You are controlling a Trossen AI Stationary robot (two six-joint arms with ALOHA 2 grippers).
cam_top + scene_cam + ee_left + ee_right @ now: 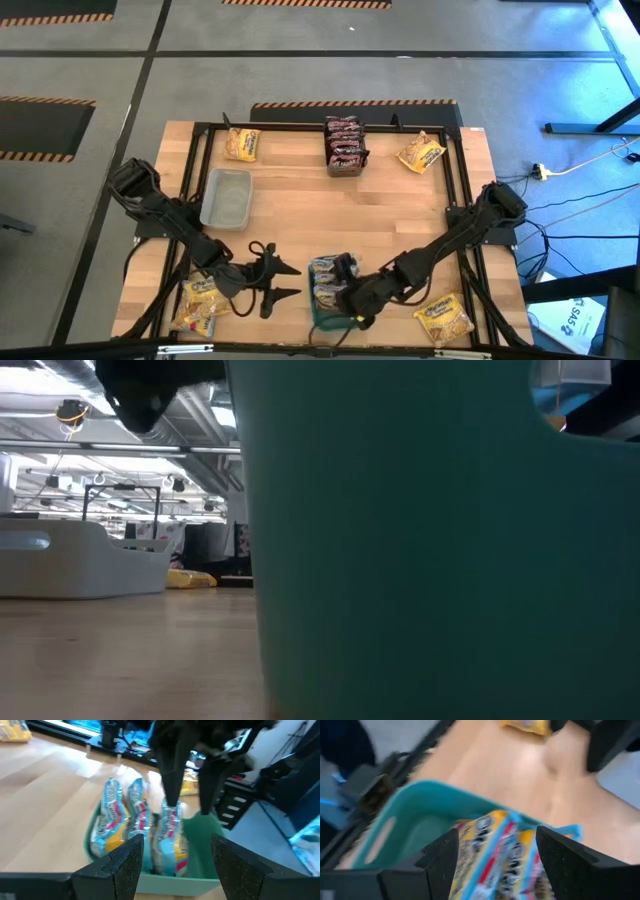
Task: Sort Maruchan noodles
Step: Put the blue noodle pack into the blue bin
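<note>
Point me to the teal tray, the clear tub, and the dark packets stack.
Teal tray point(405, 805), right wrist view, on its rim.
Clear tub point(226, 197), high view, on its floor.
Dark packets stack point(343, 144), high view, on the stack's middle.

On the bench point(350, 215), a tray point(322, 318) sits at the near edge's middle with packets point(328, 280) standing in it. A tub point(227, 197) lies toward the left edge. More packets point(343, 143) lie stacked at the far edge's middle.
</note>
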